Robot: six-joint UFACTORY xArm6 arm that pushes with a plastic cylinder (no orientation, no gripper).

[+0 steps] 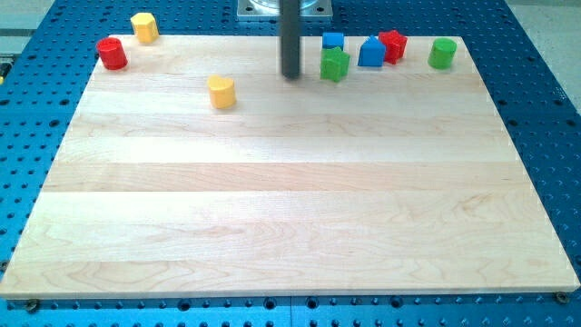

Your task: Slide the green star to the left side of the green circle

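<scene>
- My tip [290,76] rests on the counter [290,209] near the view's top edge, just to the view's left of the green star [334,64], with a narrow gap between them; they look close but not touching.
- There is no gripper on this rig, only the straight dark rod, so nothing opens or closes and nothing is held.
- The green star sits on the counter near the view's top, a little right of centre, just below a small blue block [332,41] and beside the blue house-shaped block [371,53].
- The green circle [442,53] stands well to the view's right of the star, near the top right corner of the counter.
- Between star and circle lie the blue house-shaped block and the red star [392,45], close together.
- Judgement: the star lies to the view's right of my tip, and the goal lies the same way, so a rightward push suits; yet the straight line runs into the blue and red blocks, so the path likely has to bend toward the view's bottom first.
- The yellow heart [221,92], red cylinder [112,54] and yellow hexagon [144,26] are far to the view's left, out of the way.
</scene>
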